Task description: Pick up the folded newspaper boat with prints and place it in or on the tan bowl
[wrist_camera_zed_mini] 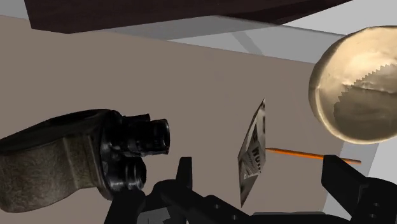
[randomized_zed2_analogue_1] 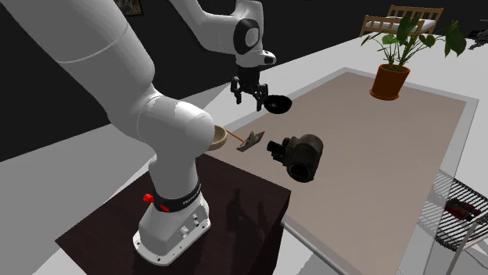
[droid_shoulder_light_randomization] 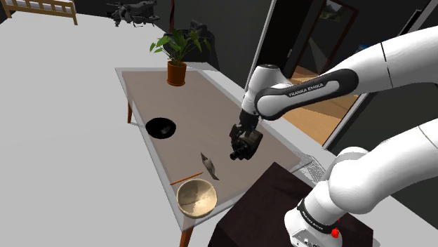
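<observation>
Hand, fingers apart, above newspaper boat

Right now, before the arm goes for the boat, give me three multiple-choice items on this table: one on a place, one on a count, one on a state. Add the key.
1. Where does the orange stick lie?
A. In the plant pot
B. On the stand
C. On the table, beside the tan bowl and near the newspaper boat

2. How many bowls stand on the table?
A. One
B. Two
C. Four

3. What is the gripper doing?
A. Open, holding nothing
B. Shut on the newspaper boat
C. Shut on the orange stick

Key:
1 C: the stick lies on the tabletop by the tan bowl's rim.
2 B: there is a black bowl and the tan one.
3 A: its fingers stand apart and touch nothing.
</observation>
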`<state>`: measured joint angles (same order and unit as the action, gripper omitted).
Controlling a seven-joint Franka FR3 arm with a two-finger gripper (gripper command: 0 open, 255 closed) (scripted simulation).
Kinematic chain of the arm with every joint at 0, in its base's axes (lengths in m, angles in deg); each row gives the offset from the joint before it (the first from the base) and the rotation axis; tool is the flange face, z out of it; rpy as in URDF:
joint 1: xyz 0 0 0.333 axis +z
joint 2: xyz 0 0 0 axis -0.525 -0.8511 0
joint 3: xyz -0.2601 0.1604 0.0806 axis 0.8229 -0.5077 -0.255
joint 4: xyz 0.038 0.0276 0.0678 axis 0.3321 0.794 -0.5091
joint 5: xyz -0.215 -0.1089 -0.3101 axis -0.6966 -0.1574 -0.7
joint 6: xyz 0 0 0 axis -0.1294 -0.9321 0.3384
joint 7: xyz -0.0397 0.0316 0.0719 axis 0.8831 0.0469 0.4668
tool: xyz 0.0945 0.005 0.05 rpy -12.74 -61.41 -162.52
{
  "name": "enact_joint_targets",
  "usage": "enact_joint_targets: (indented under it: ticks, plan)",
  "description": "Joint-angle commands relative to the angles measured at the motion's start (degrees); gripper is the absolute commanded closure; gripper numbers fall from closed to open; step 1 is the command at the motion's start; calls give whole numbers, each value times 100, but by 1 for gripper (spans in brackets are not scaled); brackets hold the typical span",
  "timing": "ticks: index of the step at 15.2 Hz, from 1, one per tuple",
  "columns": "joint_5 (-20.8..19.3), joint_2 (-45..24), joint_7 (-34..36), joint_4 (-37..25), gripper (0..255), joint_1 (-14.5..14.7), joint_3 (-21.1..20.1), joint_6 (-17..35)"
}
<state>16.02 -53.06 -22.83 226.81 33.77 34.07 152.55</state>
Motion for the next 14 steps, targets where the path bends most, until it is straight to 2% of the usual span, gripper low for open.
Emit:
enact_joint_targets:
  ticks: [1,9,14]
  plan:
    - [90,-459,53,46,0,45,-7,547]
    - [737,-2532,-47,-325,0,243,-53,2359]
    - [1366,-3862,-331,-877,0,167,-329,3209]
